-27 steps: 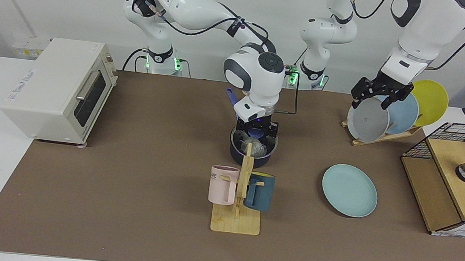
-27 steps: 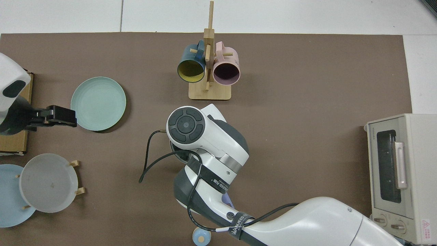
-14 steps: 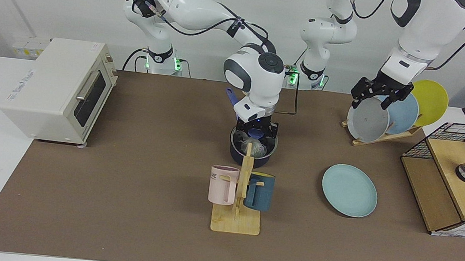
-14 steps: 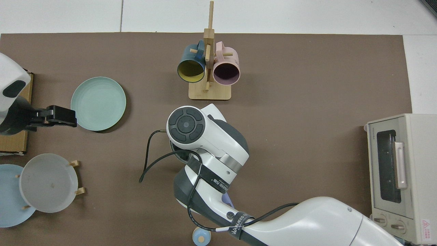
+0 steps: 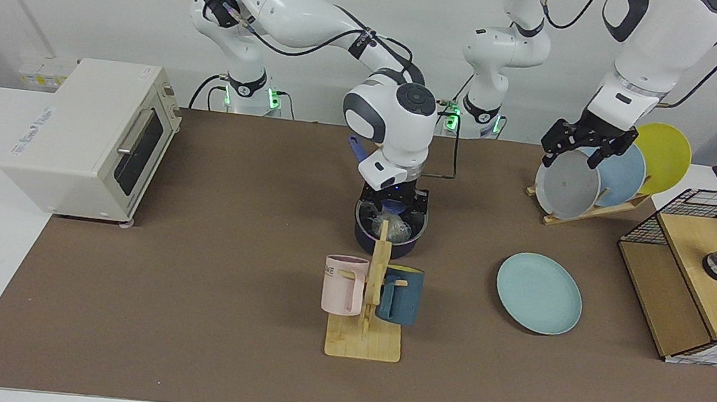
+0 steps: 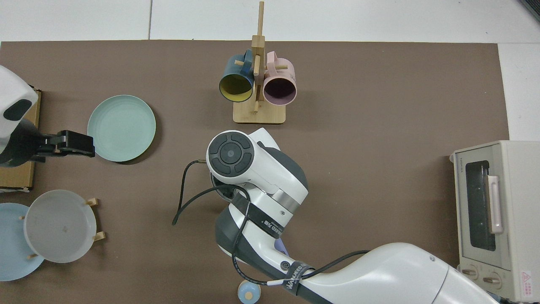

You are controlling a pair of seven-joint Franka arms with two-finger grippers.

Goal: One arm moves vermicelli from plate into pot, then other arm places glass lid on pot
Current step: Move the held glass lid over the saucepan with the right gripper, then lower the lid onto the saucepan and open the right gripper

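Directly under the right gripper [image 5: 394, 199], state unclear, the glass lid [image 5: 389, 224] covers the pot [image 5: 368, 234].

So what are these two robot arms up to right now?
The right gripper is down over the pot, at the blue knob of the glass lid resting on it. Whitish vermicelli shows through the glass, and the teal plate lies bare. The left gripper waits, raised by the rack of plates. A mug stand partly hides the pot from the facing view.
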